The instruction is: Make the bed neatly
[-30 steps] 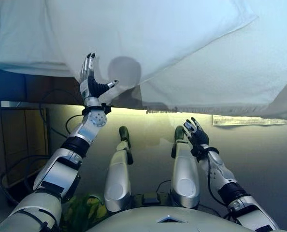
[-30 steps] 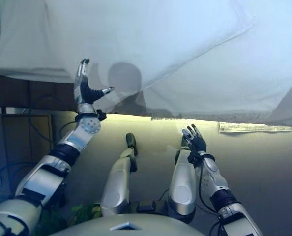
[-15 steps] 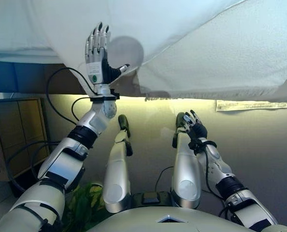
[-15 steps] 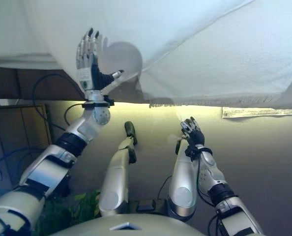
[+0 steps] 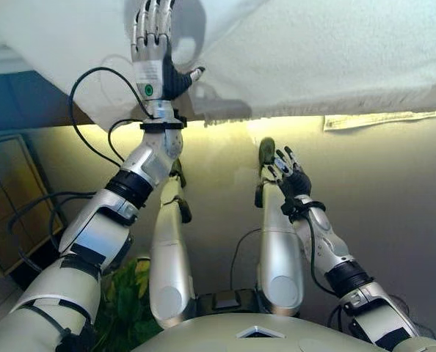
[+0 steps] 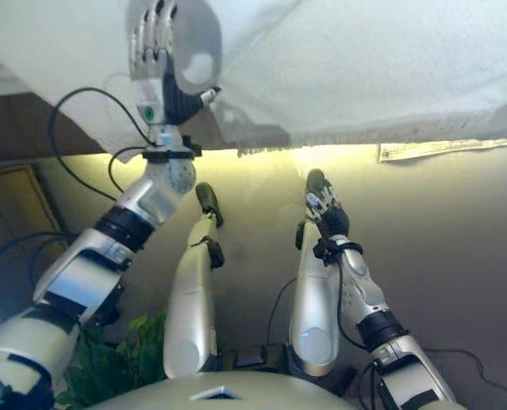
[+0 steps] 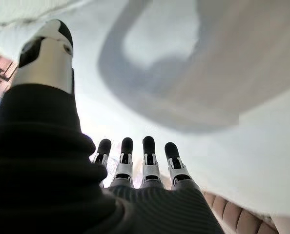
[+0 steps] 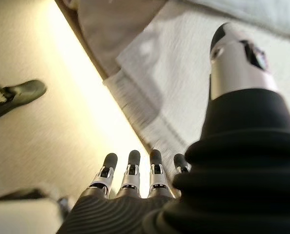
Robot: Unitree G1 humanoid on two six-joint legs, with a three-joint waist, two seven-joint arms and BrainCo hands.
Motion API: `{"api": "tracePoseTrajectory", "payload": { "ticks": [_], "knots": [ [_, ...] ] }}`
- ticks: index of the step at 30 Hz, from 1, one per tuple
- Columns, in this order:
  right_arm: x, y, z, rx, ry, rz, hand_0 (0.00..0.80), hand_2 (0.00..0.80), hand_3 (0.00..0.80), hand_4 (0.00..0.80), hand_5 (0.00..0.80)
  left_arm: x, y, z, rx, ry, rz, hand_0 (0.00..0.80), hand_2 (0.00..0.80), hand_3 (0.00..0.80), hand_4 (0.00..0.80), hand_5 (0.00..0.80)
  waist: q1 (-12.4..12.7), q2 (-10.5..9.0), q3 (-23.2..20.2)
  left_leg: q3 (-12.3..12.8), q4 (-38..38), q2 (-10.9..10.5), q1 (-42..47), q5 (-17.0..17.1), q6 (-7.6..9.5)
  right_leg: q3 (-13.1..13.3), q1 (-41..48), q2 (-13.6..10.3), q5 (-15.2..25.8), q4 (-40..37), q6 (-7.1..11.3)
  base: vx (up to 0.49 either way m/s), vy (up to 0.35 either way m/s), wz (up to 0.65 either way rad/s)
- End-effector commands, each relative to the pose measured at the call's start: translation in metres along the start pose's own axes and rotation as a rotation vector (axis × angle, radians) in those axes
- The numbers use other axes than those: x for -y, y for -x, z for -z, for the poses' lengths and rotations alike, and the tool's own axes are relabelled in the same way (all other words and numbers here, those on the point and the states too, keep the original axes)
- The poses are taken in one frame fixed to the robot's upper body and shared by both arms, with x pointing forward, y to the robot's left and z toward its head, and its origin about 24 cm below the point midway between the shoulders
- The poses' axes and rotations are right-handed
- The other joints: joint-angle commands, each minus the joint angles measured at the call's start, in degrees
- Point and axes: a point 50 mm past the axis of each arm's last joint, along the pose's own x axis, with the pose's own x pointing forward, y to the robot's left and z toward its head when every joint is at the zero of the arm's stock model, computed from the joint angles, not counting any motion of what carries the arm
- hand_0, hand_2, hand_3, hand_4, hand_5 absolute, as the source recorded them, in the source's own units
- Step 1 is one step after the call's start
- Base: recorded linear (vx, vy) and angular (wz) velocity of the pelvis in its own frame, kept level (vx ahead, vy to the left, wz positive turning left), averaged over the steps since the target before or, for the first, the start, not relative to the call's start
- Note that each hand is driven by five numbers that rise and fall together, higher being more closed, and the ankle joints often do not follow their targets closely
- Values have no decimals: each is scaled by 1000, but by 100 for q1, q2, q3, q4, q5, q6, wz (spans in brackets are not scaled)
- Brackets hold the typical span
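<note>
A white bed cover (image 5: 328, 51) hangs over the bed's near edge across the top of the eye views, with a smoother white sheet (image 5: 64, 44) on the left. My left hand (image 5: 153, 55) is raised with straight fingers over the sheet, just left of where the two cloths meet, and holds nothing. Its wrist view shows straight fingers (image 7: 147, 156) in front of white cloth (image 7: 233, 141). My right hand (image 5: 291, 176) is open and empty, low over the floor below the cover's hem (image 8: 145, 112).
A wooden bedside cabinet (image 5: 9, 198) stands at the left. A pale strip shows below the cover's edge (image 5: 383, 119) at the right. The floor (image 5: 394, 205) is beige carpet. Green leaves (image 5: 126, 308) show at the bottom left.
My left hand has come down and reached farther onto the sheet. The bed edge has shifted up in the view as the camera moved. The right hand stays low and open.
</note>
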Motion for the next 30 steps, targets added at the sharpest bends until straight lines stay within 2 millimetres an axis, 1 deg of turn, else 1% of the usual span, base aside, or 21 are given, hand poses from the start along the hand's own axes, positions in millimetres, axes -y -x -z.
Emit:
{"api": "tracePoseTrajectory", "payload": {
  "ticks": [1, 3, 4, 5, 8, 11, 15, 19, 25, 30],
  "knots": [
    [-6, 11, -11, 77, -34, -80, 0, 0, 0, 0, 0, -27, -32, -7, 118, -92, -153, 0, 0, 0, 0, 0, -29, -186, -2, -525, 1111, 67, -708, -181, 239, -13, -163, -250, 642, -197, 292, -57, 0, -13],
    [-2, 14, -14, 90, -38, -87, 0, 0, 0, 0, 0, -30, -36, -6, 117, -106, -157, 0, 0, 0, 0, 0, -59, -183, -2, -530, 1418, 92, -883, -323, 280, 47, -370, -220, 489, 180, 240, -6, 18, -11],
    [2, 18, -11, 79, -49, -83, 0, 0, 0, 0, 0, -28, -34, -3, 106, -114, -143, 0, 0, 0, 0, 0, -77, -193, -2, -577, 1710, 106, -837, -614, 278, 99, -330, -190, 240, 471, 242, 52, 20, -4],
    [5, 21, -11, 80, -64, -83, 0, 0, 0, 0, 0, -29, -35, -1, 100, -126, -143, 0, 0, 0, 0, 0, -90, -198, -2, -590, 1927, 111, -931, -737, 308, 138, -430, -170, 159, 687, 221, 56, 8, -1],
    [13, 24, -12, 81, -83, -71, 0, 0, 0, 0, 0, -32, -37, 5, 78, -166, -147, 0, 0, 0, 0, 0, -114, -211, -2, -615, 2359, 114, -1131, -960, 380, 212, -648, -153, 56, 1079, 178, -19, 2, -6],
    [16, 27, -10, 87, -95, -74, 0, 0, 0, 0, 0, -34, -38, 11, 69, -215, -154, 0, 0, 0, 0, 0, -136, -224, -2, -620, 2504, 115, -1222, -1054, 404, 246, -777, -152, 40, 1195, 167, -17, 5, -5],
    [21, 30, -13, 99, -101, -77, 0, 0, 0, 0, 0, -38, -43, 19, 37, -264, -169, 0, 0, 0, 0, 0, -194, -201, -2, -547, 2588, 92, -1294, -1121, 417, 314, -930, -126, 50, 1276, 161, -20, 37, -5],
    [26, 30, -14, 107, -116, -78, 0, 0, 0, 0, 0, -41, -50, 22, 7, -281, -170, 0, 0, 0, 0, 0, -239, -175, -2, -491, 2604, 96, -1378, -1130, 403, 350, -1077, -132, 60, 1328, 162, 0, 0, 0],
    [24, 30, -21, 134, -104, -96, 0, 0, 0, 0, 0, -46, -60, 25, -71, -311, -141, 0, 0, 0, 0, 0, -297, -110, -2, -410, 2437, 62, -1400, -1040, 357, 370, -1193, -117, 96, 1244, 173, -7, 17, 1],
    [22, 31, -24, 156, -103, -101, 0, 0, 0, 0, 0, -43, -63, 28, -122, -306, -74, 0, 0, 0, 0, 0, -309, -103, -2, -408, 2397, 61, -1430, -1001, 337, 353, -1250, -114, 132, 1231, 192, 0, 0, 0]
  ]
}}
